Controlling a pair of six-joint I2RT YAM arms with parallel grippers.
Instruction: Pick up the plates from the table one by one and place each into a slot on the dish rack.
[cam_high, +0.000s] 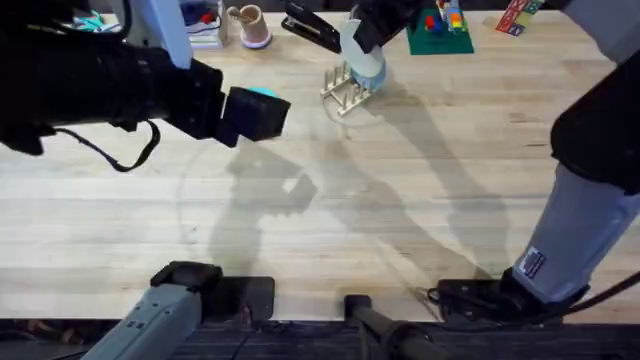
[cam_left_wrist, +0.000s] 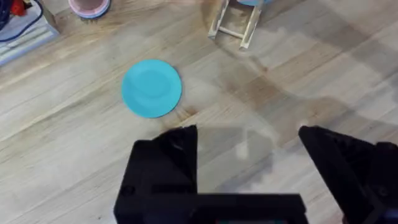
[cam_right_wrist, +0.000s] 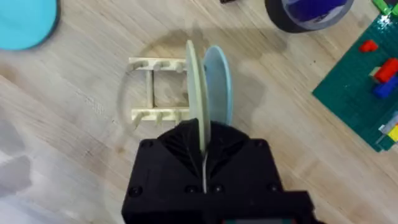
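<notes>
My right gripper is shut on the edge of the cream plate, which stands upright over the dish rack among its pegs. A pale blue plate stands in the rack right beside it. From overhead, the right gripper hangs above the dish rack at the back of the table. The teal plate lies flat on the table, left of the rack. My left gripper hovers open above the wood, short of the teal plate, with nothing between its fingers.
A pink mug, a black stapler and a green brick baseplate line the table's back edge near the rack. A roll of tape sits just beyond the rack. Wide bare wood spans the middle and front.
</notes>
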